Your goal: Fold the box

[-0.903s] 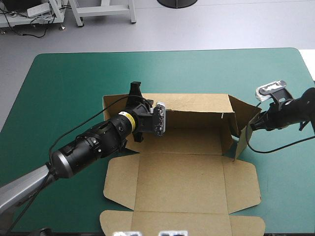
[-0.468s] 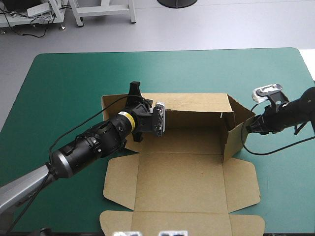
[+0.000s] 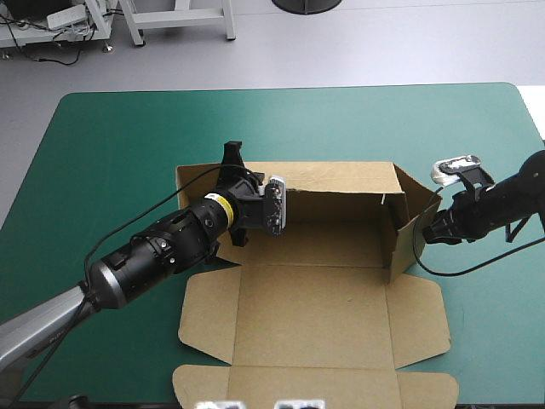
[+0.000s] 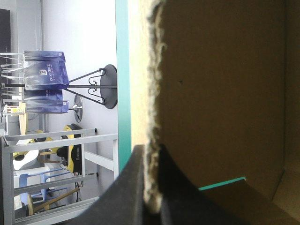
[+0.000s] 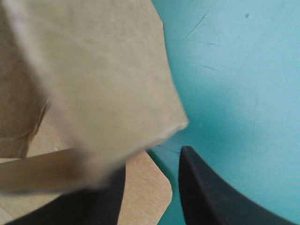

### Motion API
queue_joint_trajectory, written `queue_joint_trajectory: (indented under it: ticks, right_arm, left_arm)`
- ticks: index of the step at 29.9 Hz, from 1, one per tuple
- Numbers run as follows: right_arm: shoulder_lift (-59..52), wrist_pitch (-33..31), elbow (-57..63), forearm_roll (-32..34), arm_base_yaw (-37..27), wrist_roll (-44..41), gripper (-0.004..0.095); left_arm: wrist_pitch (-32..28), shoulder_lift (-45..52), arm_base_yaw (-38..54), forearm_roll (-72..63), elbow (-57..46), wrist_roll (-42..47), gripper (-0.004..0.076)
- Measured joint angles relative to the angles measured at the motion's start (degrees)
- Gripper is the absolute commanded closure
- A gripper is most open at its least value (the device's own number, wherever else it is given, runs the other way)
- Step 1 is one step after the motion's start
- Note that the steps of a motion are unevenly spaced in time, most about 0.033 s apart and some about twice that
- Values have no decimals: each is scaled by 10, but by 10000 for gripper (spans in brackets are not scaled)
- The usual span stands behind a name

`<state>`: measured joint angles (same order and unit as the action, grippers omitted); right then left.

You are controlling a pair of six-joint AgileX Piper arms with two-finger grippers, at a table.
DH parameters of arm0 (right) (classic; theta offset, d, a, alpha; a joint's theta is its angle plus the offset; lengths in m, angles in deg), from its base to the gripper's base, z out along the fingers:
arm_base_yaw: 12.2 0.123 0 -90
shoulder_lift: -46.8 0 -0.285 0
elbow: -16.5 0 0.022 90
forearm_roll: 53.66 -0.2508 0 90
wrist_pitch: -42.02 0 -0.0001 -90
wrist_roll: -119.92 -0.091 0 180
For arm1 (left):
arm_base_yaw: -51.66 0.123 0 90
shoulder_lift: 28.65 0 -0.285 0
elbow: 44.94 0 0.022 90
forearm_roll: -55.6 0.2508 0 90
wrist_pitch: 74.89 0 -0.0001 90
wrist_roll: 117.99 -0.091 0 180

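Right flap (image 3: 415,220) swung inward — right jaws apart beside it; left jaws clamp box (image 3: 315,315) wall

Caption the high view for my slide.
Left claw grips the box by its far wall; right claw open at the end flap.

The box (image 3: 315,315) with its raised walls blocks the middle and near edge of the counter (image 3: 128,136), while the far strip and both far corners lie open.
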<state>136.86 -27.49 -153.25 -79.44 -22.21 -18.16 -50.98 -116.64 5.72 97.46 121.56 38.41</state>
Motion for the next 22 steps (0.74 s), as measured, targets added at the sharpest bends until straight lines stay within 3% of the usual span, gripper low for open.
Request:
queue_joint_trajectory:
  ticks: [13, 22]
  right_arm:
    - [0, 4, 0, -14, 0, 17, 550]
    - [0, 50, -16, 94, 0, -57, 550]
  left_arm:
    - [0, 0, 0, 0, 0, 1, 729]
    - [0, 0, 0, 1, 0, 2, 729]
